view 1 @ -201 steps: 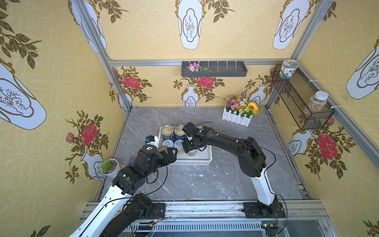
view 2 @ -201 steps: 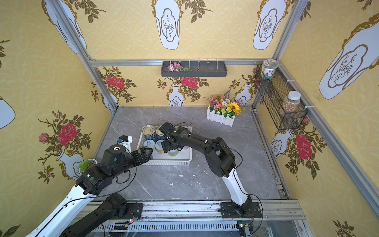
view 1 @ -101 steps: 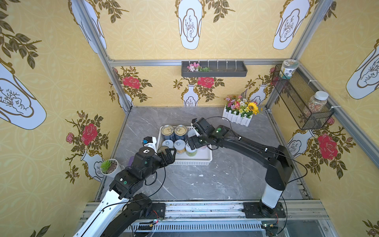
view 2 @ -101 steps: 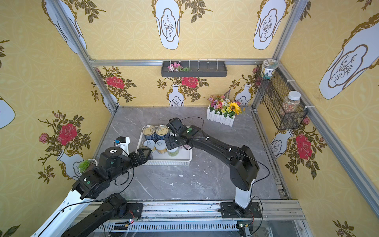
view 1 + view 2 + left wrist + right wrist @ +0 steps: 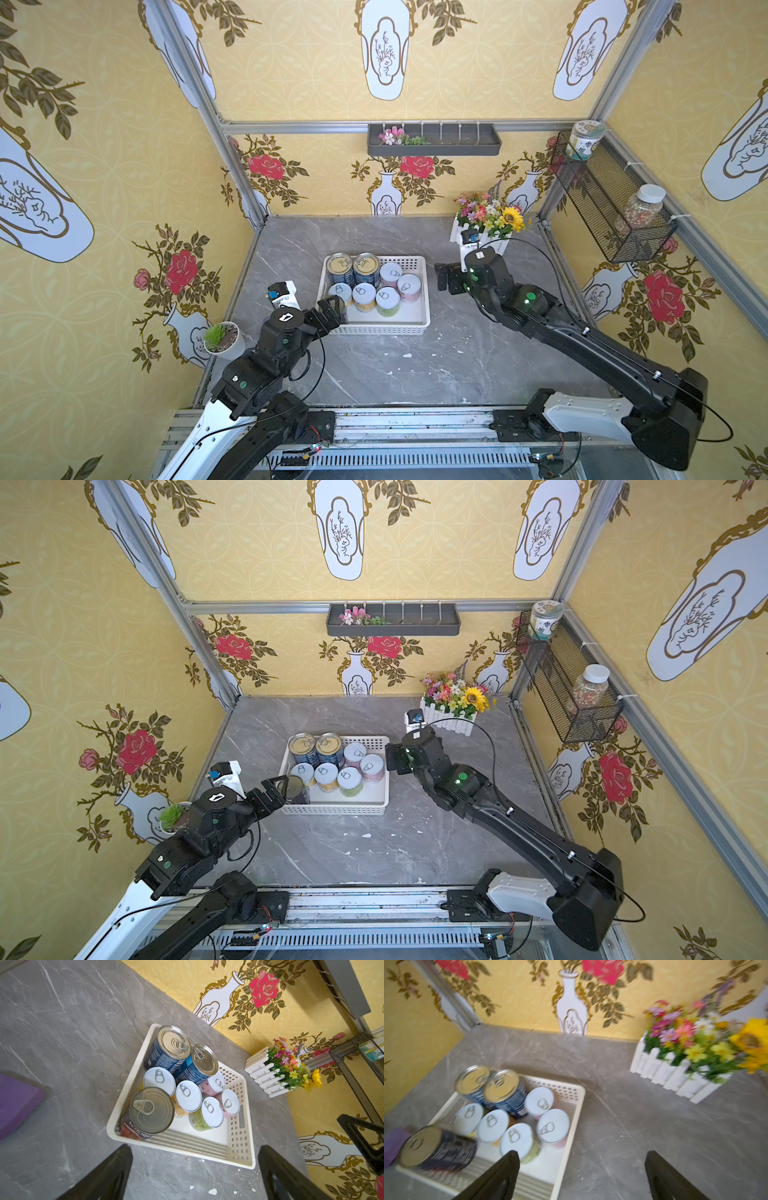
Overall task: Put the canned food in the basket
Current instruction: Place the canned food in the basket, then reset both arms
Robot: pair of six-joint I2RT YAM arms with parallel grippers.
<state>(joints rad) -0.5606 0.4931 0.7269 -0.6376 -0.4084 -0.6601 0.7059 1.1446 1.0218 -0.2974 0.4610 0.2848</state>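
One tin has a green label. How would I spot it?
Find the white basket on the grey table. Among its small white-lidded tins, the green-labelled tin stands nearest the robot. Beside it stand a yellow tin and a pink tin; only this label is green.

Grey marble-look tabletop (image 5: 374, 374) here: a shallow white perforated plastic basket (image 5: 382, 329) sits left of the middle, and a white picket-fence flower box (image 5: 451, 724) is way off in the back right corner. There's a purple block (image 5: 14, 1105) left of the basket, plus tiny white flecks (image 5: 407, 355) scattered in front of it.
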